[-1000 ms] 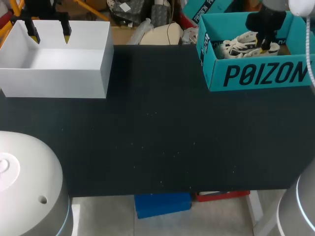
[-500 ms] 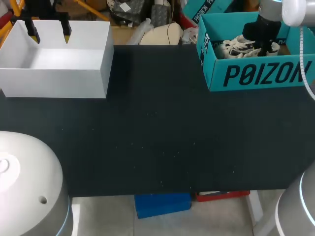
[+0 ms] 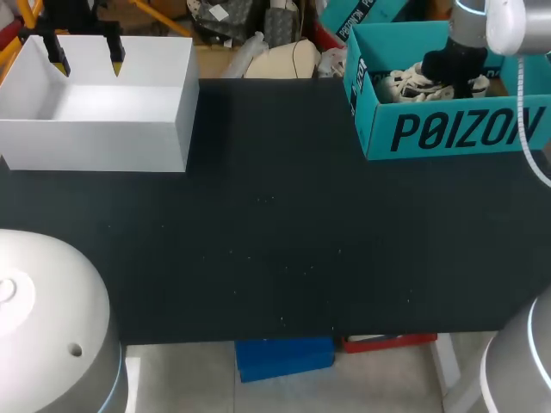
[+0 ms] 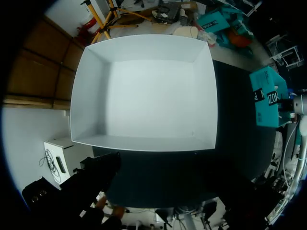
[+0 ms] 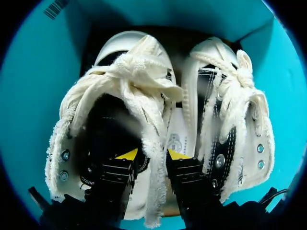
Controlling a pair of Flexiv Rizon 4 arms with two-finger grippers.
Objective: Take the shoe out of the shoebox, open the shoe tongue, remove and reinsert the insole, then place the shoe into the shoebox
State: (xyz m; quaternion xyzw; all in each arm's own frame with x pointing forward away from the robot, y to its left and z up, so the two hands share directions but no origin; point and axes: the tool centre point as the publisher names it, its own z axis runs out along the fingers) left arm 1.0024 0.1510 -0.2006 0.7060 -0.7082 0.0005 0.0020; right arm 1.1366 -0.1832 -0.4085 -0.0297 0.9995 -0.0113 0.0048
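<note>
**Left open, right gripping**

My left gripper hangs over a white box, tips wide apart (nothing between them). My right gripper sits inside the teal shoebox, its fingers pinching the frayed side wall of the shoe.

The shoes look like cream woven cloth, with fuzzy, fraying laces and small shiny metal eyelets. They lie in a shoebox of matt teal cardboard at two o'clock on the table. The table has a dull black, faintly speckled top, and the white box at ten o'clock is smooth and matt, though whether cardboard or plastic I cannot tell.
</note>
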